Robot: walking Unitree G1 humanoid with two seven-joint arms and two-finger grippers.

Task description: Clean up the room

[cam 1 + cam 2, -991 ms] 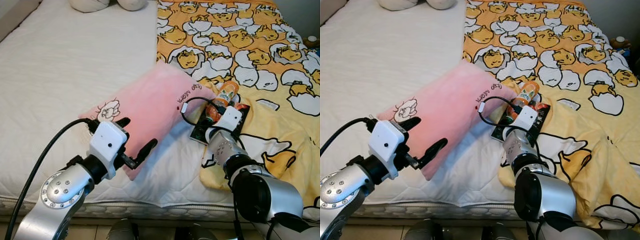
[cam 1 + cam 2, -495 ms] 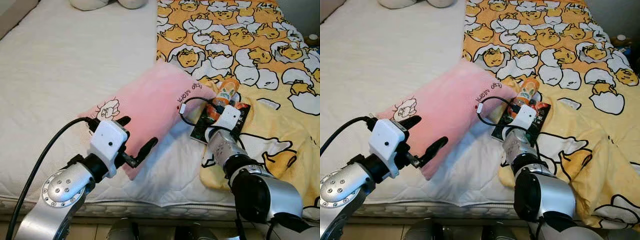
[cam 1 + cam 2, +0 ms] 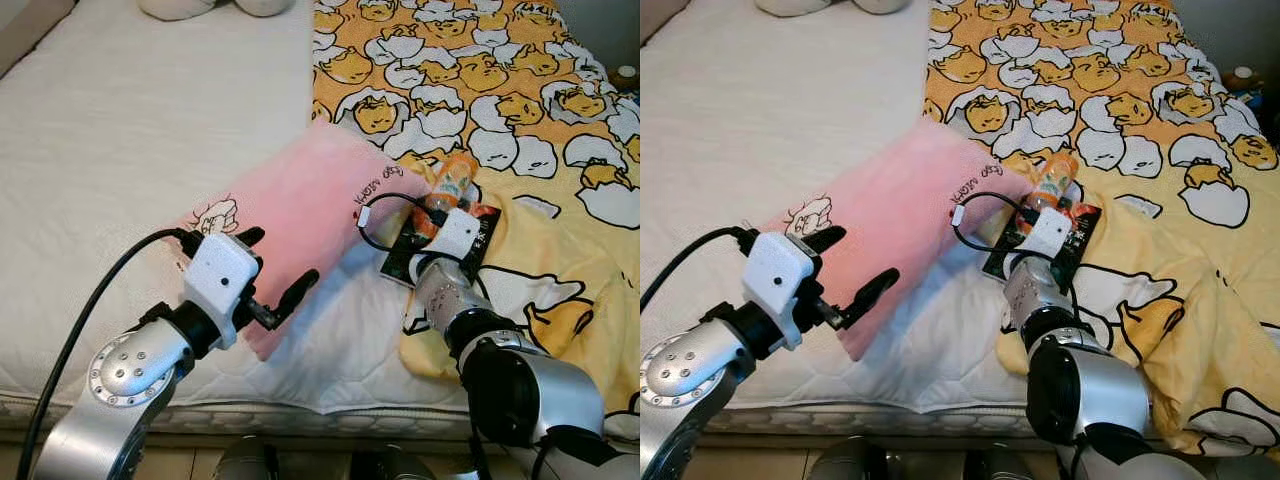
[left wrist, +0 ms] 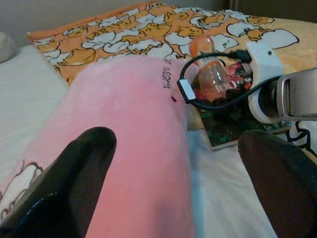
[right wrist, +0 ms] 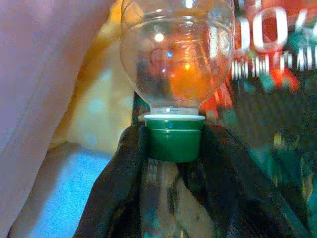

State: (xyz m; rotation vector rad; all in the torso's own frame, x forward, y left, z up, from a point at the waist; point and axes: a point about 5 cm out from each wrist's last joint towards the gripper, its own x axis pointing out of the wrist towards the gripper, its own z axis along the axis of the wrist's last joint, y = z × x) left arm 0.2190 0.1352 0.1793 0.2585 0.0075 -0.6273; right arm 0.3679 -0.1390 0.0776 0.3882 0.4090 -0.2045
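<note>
My left gripper (image 3: 272, 279): arm bent, raised, jaws spread wide apart. My right gripper (image 5: 174, 148): arm stretched forward and low, jaws closed on a green cap.

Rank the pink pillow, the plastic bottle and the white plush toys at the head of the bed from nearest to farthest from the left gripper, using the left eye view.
1. The pink pillow: right in front of the left gripper, below its open jaws.
2. The plastic bottle: off to the robot's right, with the right gripper at its green cap.
3. The white plush toys: at the far end of the bed.
</note>
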